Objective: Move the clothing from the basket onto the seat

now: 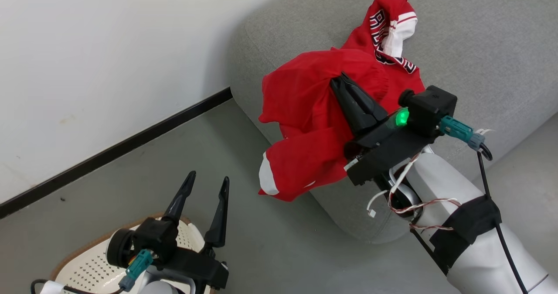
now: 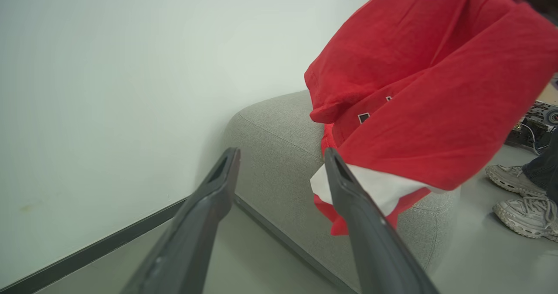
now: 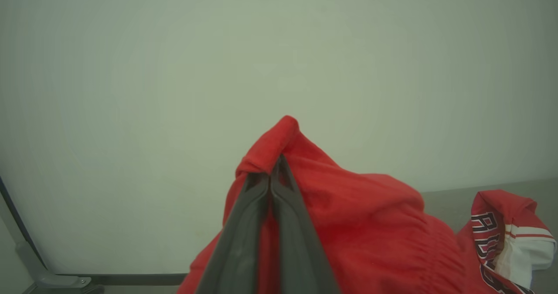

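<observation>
My right gripper (image 1: 341,81) is shut on a fold of the red shorts (image 1: 301,124), which hang bunched above the rounded end of the grey seat (image 1: 479,45); their white panel droops past its edge. In the right wrist view the shut gripper (image 3: 277,165) pinches the red cloth (image 3: 370,224). The red jersey (image 1: 392,28) with black-and-white lettering lies crumpled on the seat just behind the shorts, also visible as the jersey (image 3: 505,228). My left gripper (image 1: 205,185) stands open and holds nothing, low above the cream basket (image 1: 87,268), whose perforated bottom shows bare. From the left wrist the shorts (image 2: 436,89) hang ahead, over the seat (image 2: 279,137).
A white wall with a dark baseboard (image 1: 113,150) runs along the left, meeting the seat's end. Grey floor (image 1: 279,250) lies between basket and seat. A person's pale sneakers (image 2: 518,198) stand on the floor beyond the seat's end.
</observation>
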